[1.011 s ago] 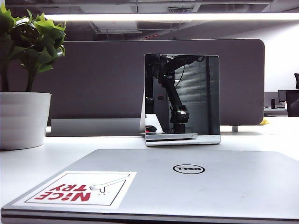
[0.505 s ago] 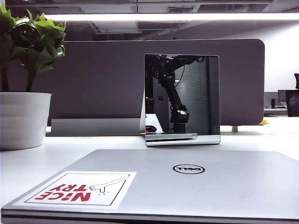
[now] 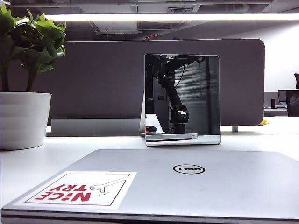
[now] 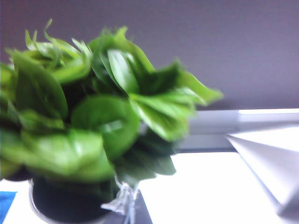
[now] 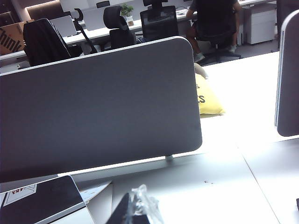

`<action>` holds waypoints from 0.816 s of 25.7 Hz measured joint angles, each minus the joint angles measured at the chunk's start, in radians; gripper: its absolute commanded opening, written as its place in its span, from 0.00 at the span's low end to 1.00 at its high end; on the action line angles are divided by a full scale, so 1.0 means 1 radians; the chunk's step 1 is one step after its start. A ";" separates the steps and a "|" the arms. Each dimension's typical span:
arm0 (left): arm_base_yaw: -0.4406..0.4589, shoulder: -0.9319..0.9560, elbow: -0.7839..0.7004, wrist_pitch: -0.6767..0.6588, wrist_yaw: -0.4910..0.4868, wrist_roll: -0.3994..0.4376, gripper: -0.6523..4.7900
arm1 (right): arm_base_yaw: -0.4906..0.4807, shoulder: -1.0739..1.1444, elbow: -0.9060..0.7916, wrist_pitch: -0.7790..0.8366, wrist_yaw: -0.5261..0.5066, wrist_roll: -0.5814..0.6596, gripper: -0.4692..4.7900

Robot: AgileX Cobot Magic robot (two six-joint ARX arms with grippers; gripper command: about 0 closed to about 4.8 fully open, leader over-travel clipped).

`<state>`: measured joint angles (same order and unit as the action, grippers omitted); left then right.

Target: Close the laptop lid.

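Laptop lid (image 3: 187,182) shut flat — both grippers partly seen

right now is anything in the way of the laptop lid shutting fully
Nothing visible does. The laptop lid already lies flat and looks shut, with only its sticker on top. Both the left gripper and the right gripper are partly in view.

One laptop lid (image 3: 187,179) lies shut, bearing one sticker (image 3: 79,189) and one logo (image 3: 188,169). One plant (image 3: 28,42) in one pot (image 3: 23,119), one mirror (image 3: 182,98), one divider (image 3: 103,79). Both the left and the right gripper are partly in view.
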<state>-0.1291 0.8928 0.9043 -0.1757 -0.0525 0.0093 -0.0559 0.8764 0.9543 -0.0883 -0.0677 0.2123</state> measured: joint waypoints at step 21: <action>0.097 -0.616 -0.836 0.447 0.014 -0.158 0.12 | 0.000 0.000 0.000 0.000 0.000 0.000 0.08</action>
<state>-0.0322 0.2764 0.0681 0.2710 -0.0380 -0.1482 -0.0559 0.8764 0.9539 -0.0887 -0.0677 0.2123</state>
